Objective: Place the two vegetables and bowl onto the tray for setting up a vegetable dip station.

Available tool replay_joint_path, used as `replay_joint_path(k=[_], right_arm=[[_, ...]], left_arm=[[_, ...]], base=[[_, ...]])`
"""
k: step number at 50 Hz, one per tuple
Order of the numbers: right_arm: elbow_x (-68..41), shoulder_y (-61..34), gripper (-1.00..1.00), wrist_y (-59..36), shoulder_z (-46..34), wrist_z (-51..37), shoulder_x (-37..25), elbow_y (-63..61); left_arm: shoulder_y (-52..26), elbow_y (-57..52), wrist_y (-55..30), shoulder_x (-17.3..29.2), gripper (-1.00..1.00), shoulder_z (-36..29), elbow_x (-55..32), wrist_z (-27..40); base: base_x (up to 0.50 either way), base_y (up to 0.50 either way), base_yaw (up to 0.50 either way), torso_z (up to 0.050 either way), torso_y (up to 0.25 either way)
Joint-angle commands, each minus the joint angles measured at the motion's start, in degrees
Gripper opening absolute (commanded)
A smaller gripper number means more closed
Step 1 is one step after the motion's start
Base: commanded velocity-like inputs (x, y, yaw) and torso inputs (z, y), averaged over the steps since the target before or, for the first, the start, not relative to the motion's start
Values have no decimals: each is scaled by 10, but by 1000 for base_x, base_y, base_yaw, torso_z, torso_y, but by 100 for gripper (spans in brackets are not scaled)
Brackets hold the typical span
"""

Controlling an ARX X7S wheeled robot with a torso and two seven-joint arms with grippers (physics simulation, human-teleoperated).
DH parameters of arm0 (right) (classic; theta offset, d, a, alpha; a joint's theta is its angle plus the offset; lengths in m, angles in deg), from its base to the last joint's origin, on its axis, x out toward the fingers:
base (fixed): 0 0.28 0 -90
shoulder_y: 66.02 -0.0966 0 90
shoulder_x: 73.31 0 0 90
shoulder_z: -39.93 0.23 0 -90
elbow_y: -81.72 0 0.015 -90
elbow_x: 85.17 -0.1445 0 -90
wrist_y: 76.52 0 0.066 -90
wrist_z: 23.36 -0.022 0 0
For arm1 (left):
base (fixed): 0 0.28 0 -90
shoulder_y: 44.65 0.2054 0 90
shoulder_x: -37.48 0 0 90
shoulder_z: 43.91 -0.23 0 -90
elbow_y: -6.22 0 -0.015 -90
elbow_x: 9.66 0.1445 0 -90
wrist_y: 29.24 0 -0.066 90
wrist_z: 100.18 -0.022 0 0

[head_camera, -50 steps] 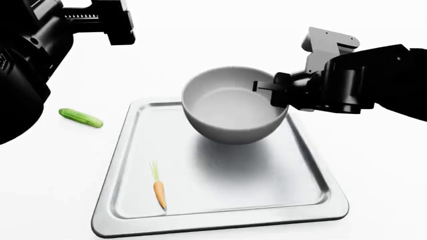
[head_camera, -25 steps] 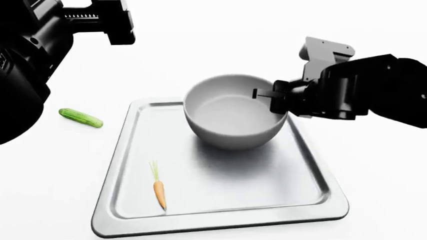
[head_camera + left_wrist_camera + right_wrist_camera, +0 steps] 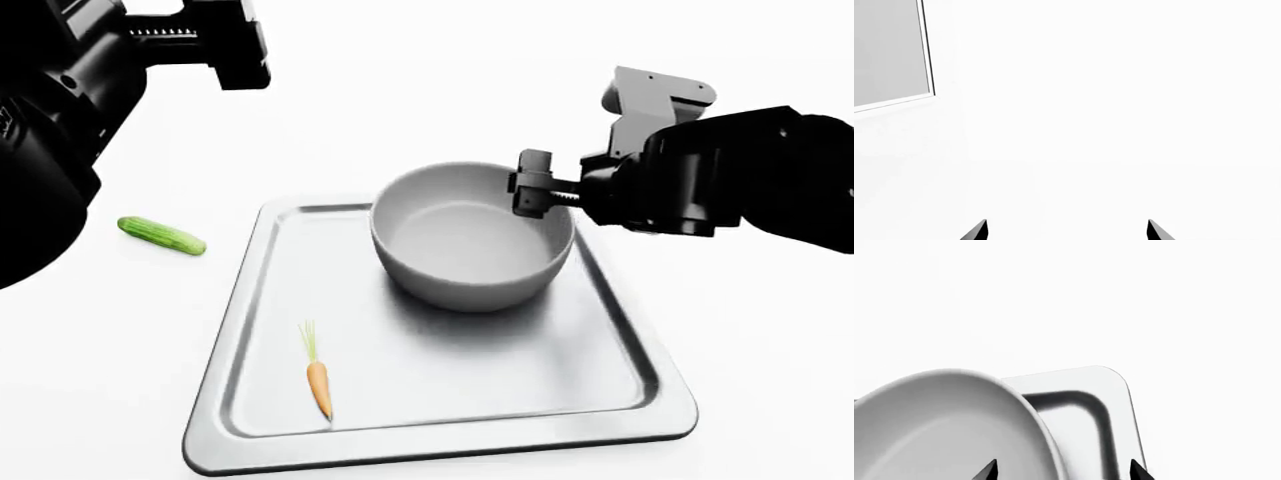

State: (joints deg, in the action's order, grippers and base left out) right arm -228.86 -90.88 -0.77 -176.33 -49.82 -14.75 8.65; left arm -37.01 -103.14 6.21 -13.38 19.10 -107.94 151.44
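Right tool [image 3: 531, 190], in the head view, has let go: its jaws stand spread at the far-right rim of the bowl [image 3: 470, 245], one finger visible just inside the rim. A second ago the bowl hung clamped above the tray [image 3: 627, 350] with a shadow below it; half a second ago it was lower; now it sits on the tray's far half, so I judge the bowl's step done. Left tool [image 3: 200, 45] hangs high at the far left, apart from everything; this view does not show how its jaws stand. Counted here: one bowl, one tray, one carrot [image 3: 318, 385], one cucumber [image 3: 160, 235]. That makes two vegetables, the carrot lying on the tray's near-left part, the cucumber on the white counter [image 3: 747, 420] beside the tray's left rim, well apart from both tools. By my reading only the cucumber remains.

Left wrist view: two dark fingertips [image 3: 977, 231] stand wide apart with nothing between them, so that tool is released and empty; a grey panel [image 3: 887, 50] shows at one edge.

Right wrist view: fingertips [image 3: 989, 471] spread, with the bowl rim [image 3: 1021, 405] running between them and a rounded tray corner [image 3: 1114, 385] beyond.
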Motion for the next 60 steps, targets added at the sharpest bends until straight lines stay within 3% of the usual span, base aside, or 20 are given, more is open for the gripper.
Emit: replay_joint_path(k=[1,12,23,31,60], right_arm=[[31,-21,100,22,2,-24,-16,-32],[71,-69,100,49,7,-72,-52,-95],[77,-100,100,49,15,-95,-86,-119],[80,-101,100,46,17,-102,-90,-117],[87,-97,100,37,32,-107,-100,-115]], left_arm=[[2,2,2,0,100,-2,2,-2],[50,34,24,-19,100,-13,-7,5],[118,106,108,-61,100,6,-32,88],[130,158,156,-65,100,27,-25,140],[38,498,196,-132,100,-14,66,21]], base=[[0,0,0,0,0],[0,0,0,0,0],[0,0,0,0,0],[0,0,0,0,0],[0,0,0,0,0]])
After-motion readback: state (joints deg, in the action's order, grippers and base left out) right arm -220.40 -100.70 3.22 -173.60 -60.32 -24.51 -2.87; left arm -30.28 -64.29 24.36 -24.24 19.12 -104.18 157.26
